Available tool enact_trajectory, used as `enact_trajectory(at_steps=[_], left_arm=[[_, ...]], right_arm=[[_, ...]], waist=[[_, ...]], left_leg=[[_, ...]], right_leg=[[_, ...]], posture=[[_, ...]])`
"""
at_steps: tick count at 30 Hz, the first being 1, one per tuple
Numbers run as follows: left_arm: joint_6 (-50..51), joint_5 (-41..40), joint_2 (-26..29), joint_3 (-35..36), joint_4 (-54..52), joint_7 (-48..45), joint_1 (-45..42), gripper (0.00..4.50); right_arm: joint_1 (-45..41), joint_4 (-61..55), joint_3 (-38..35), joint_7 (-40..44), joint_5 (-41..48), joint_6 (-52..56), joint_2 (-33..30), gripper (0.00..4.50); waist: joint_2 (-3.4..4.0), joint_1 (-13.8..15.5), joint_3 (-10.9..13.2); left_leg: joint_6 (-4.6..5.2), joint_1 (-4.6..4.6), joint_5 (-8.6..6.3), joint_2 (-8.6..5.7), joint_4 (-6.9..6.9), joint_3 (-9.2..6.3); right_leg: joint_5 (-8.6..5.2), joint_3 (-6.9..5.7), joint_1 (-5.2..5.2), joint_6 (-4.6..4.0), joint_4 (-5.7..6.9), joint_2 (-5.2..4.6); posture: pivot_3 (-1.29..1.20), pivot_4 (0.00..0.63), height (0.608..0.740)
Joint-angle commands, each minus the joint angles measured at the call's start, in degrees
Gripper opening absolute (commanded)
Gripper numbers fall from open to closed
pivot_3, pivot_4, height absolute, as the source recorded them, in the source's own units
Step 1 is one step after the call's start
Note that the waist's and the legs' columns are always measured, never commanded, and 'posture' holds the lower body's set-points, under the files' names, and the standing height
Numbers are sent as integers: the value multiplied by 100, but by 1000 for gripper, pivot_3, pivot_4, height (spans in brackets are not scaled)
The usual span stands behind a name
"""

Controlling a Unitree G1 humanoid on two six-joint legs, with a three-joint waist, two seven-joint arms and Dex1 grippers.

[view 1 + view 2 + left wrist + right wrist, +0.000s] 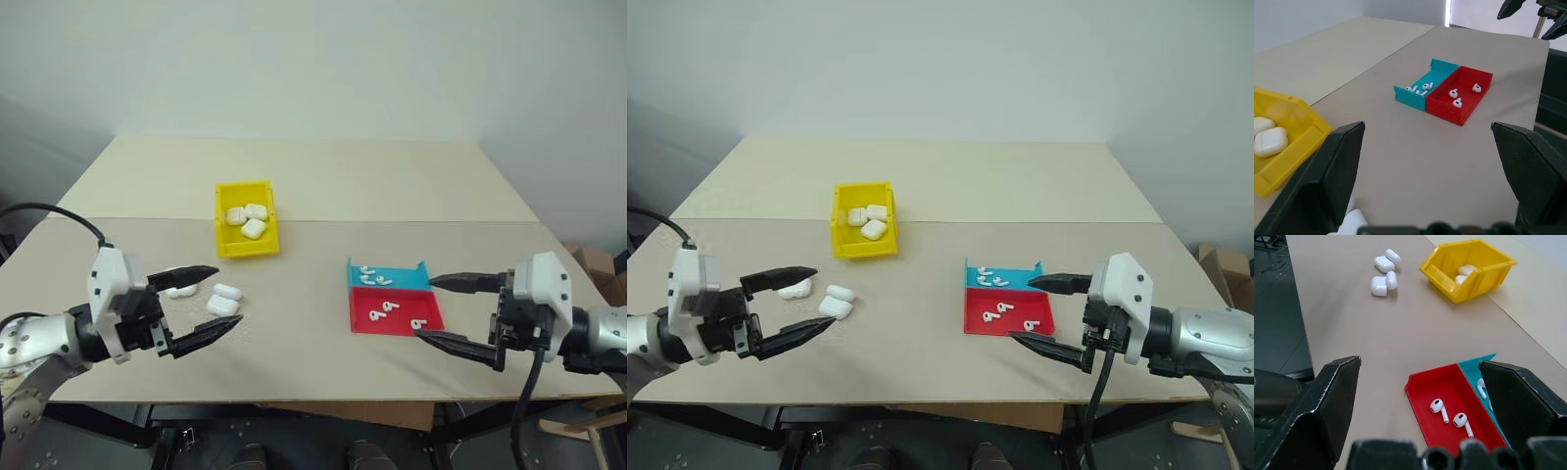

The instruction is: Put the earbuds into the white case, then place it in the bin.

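Two claws, the left gripper [192, 308] and right gripper [452, 311], hang spread wide and empty above the near table edge [921, 392]. Loose white cases [223, 299] lie by the left claw; earbuds [1452, 415] rest in the red tray [431, 323] and the blue tray [402, 279] beside it. Farther back, the yellow bin [223, 245] already holds three cases. Risk: such tiny, glossy buds may slip from broad fingers. The right wrist view separates two buds in the red tray; the left wrist view shows three.
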Motion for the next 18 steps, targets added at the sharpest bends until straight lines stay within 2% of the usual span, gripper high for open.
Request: enact_trajectory(at_steps=[1, 10, 15, 18], left_arm=[[9, -138, 48, 274, -225, 85, 37, 4500], [224, -44, 429, 564, 105, 4, 126, 4500], [240, 386, 817, 749, 408, -495, 667, 4500], [605, 549, 949, 758, 602, -291, 810, 4500]], right_arm=[[-125, -50, -53, 31, 37, -151, -9, 4453], [-185, -32, -31, 17, 32, -120, -1, 4453], [-183, -42, -12, 29, 31, -119, -3, 4453], [-199, -52, 12, 6, 43, -94, 0, 4453]], waist=[[0, -2, 0], [0, -1, 0], [1, -19, 0], [0, -8, 0]], left_leg=[[0, 0, 0, 0, 0, 0], [0, 2, 0, 0, 0, 1], [0, 0, 0, 1, -5, 3], [0, 1, 0, 2, -6, 4]], right_leg=[[0, 0, 0, -1, 0, 0], [-1, 0, 0, 1, 1, 0], [-3, 1, -8, -7, 1, 0], [-5, 1, -9, -9, 3, 0]], posture=[[0, 150, 740], [0, 150, 740], [0, 150, 740], [0, 150, 740]])
